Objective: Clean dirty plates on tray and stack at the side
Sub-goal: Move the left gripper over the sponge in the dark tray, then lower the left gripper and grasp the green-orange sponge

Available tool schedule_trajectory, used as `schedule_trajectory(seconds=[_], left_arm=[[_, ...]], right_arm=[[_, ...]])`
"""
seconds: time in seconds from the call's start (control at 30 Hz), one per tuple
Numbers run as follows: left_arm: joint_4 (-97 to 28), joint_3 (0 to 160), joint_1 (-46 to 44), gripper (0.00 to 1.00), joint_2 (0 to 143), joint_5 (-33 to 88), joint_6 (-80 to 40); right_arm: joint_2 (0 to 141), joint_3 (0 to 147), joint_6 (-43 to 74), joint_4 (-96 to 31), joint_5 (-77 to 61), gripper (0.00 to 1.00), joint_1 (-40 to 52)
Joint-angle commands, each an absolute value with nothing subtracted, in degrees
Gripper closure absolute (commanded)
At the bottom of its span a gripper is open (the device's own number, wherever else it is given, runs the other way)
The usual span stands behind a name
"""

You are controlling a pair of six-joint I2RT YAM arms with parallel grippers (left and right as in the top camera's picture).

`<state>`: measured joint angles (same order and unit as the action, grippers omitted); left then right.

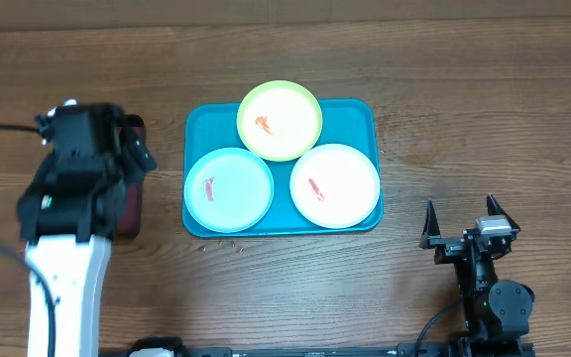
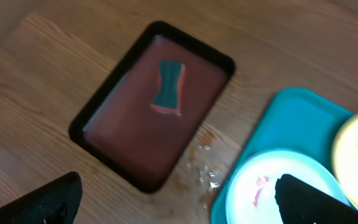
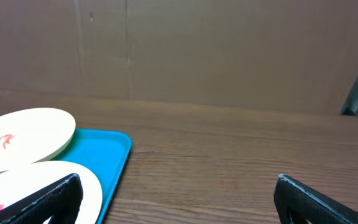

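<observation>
Wood-grain boards form the counter, and a plain brown wall is seen behind it in the right wrist view. Near the middle of the counter the teal-blue tray is laid with its long sides running left to right. All three plates are carried on it, and each is marked with a red-orange smear. The yellow-green plate is set at the far side, where its edge reaches out over the tray's far rim. The light blue plate is placed at the near left and the white plate at the near right. These two lie just beside each other, and both are met by the near edge of the yellow-green plate.

The left hand is held above the counter to the left of the tray, over a dark red tray with a black rim. Its fingers are spread wide and nothing is gripped between them. A small teal sponge with a reddish edge is seen lying flat inside the dark red tray. Some pale specks are scattered on the counter between the two trays.

The right hand is parked above the counter's near right side, well apart from the tray. Its fingers are likewise spread wide, pointed away from the robot, and nothing is held.
</observation>
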<state>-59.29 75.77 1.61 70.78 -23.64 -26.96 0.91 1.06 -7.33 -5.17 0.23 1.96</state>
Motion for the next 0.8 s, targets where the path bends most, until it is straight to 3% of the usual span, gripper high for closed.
schedule_trajectory(seconds=[0.0, 0.33, 0.6, 0.7, 0.77], left_arm=[[-56.14, 76.66, 1.93, 0.00, 75.37, -31.11, -28.27], [-43.46, 77.76, 7.84, 0.00, 88.09, -28.67, -17.52], [-45.95, 85.80, 16.21, 0.00, 96.86, -10.11, -13.50], [-44.40, 86.54, 16.69, 0.18, 98.94, -10.24, -12.82], [-43.40, 86.52, 16.69, 0.18, 100.25, -11.86, -12.82]], right_arm=[[0.78, 0.45, -7.33, -4.82, 0.34, 0.00, 1.76], [0.78, 0.45, -7.33, -4.82, 0.34, 0.00, 1.76], [0.78, 0.45, -7.33, -4.82, 0.34, 0.00, 1.76], [0.78, 0.45, -7.33, -4.82, 0.34, 0.00, 1.76], [0.78, 0.45, -7.33, -4.82, 0.34, 0.00, 1.76]])
